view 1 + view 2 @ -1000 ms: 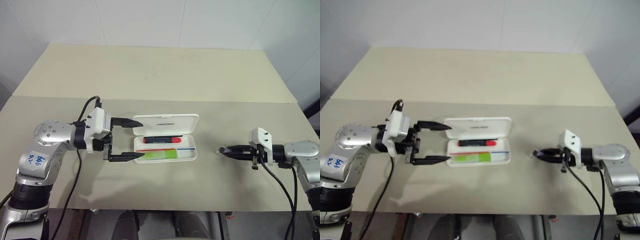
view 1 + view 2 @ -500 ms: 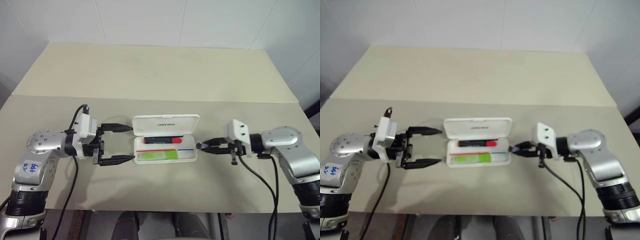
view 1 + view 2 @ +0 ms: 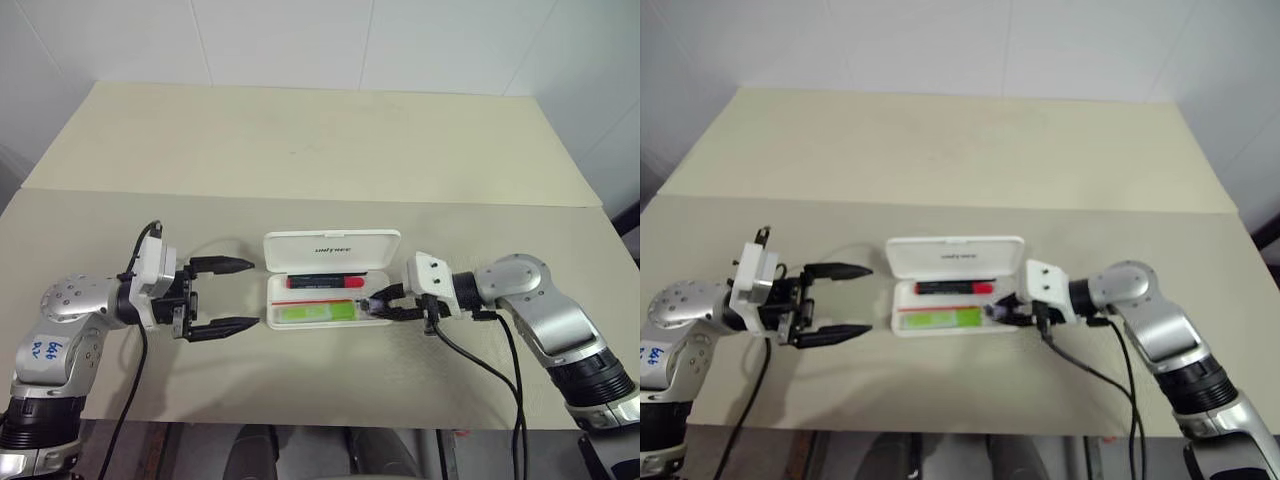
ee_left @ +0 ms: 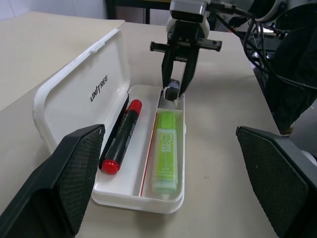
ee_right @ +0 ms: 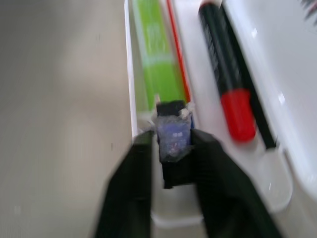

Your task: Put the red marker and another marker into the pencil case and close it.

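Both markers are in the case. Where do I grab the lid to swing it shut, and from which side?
Take the lid by its free long edge near the left corner, coming from the left with the open left gripper. The lid stands raised, hinged along the far side, and the right gripper, with a small dark object between its fingers, hangs over the right end.

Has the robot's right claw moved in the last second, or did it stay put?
Yes. The right gripper has swung in toward the pencil case. It was well out to the case's right and is now at the tray's right end, holding a small dark object.
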